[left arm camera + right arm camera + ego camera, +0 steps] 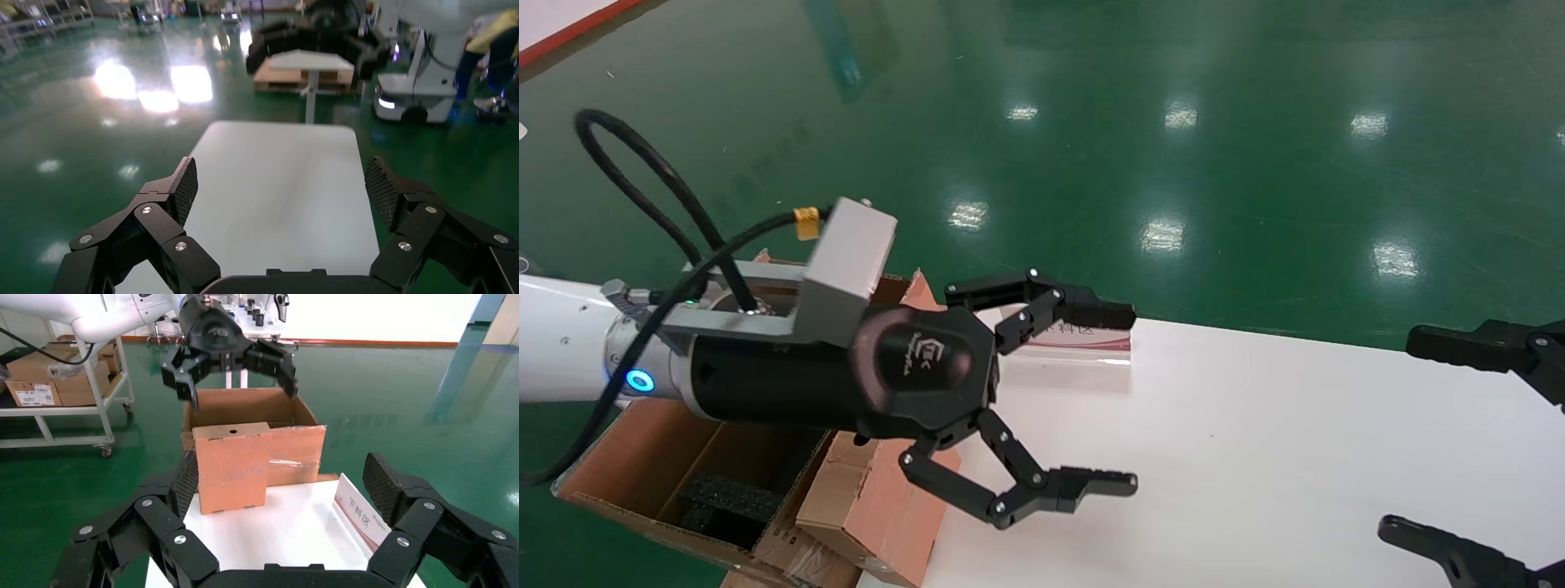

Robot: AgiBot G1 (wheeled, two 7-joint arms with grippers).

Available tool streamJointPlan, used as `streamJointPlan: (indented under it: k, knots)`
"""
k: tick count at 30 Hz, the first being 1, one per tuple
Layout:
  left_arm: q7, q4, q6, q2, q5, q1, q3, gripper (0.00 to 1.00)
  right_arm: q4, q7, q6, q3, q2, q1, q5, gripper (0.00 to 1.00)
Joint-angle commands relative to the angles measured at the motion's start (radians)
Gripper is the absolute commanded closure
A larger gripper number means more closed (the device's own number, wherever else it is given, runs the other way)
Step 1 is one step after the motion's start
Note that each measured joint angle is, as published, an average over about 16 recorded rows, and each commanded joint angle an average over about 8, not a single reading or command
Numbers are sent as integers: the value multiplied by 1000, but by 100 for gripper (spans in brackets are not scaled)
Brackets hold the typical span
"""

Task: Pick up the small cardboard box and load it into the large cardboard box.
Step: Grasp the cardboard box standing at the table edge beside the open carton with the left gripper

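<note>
Green floor surrounds the white surface (pixel 1254 457). Small box (pixel 231 465) stands upright at the surface's left end, against the large box (pixel 294 438) (ready for transfer). Left gripper (pixel 1091 400) hovers above, fingers apart; right gripper (pixel 281 484) likewise, parked right.

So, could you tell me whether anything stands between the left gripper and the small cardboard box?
Nothing visible does. The left gripper, fingers spread, hangs above the small cardboard box, which stands upright at the table edge against the large cardboard box. Only open air shows between gripper and small box.
</note>
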Motion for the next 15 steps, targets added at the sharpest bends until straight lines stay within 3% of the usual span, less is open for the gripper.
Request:
streamJointPlan:
  k: [1,15]
  knots:
    - [-12,-8,-7,-7,23,-9,8,0,0,0,0,0,0,0,0,0]
    - [-285,-36,70,21,493,-338,226,0,0,-1,0,-1,0,1,1,0]
